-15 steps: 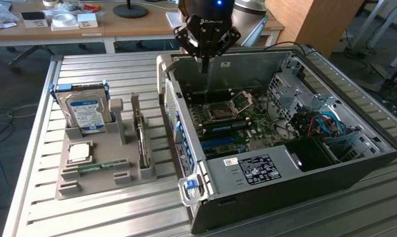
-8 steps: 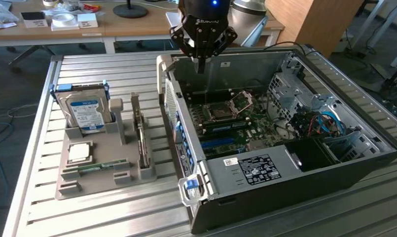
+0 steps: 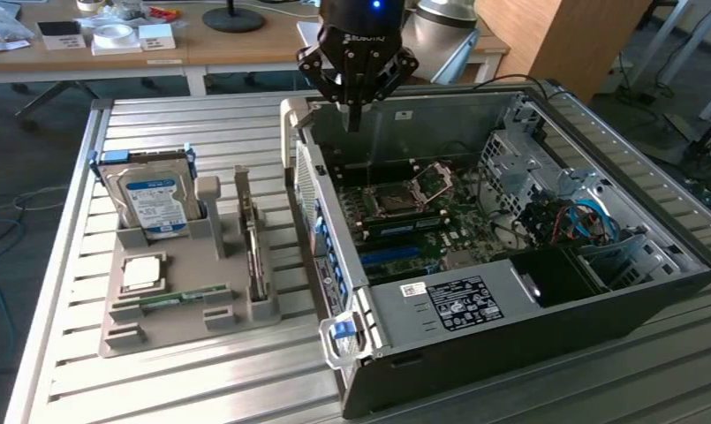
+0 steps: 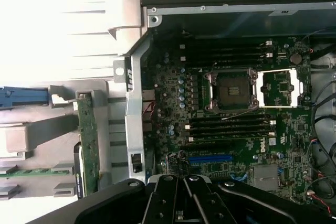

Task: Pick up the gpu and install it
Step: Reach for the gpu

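Exterior view | claw [image 3: 354,122] seen fully closed, nothing held, hung over open computer case [image 3: 509,353] | gpu [image 3: 253,243] stood on edge in grey holder [image 3: 155,340] on bench [image 3: 155,389], beside case

Arm [image 3: 443,26] cut off at frame edge; gpu [image 3: 256,256] edge-on, faces hidden.

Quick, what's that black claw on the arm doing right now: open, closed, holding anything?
Black claw gripper: shut, holding nothing, above the open black metal computer case.
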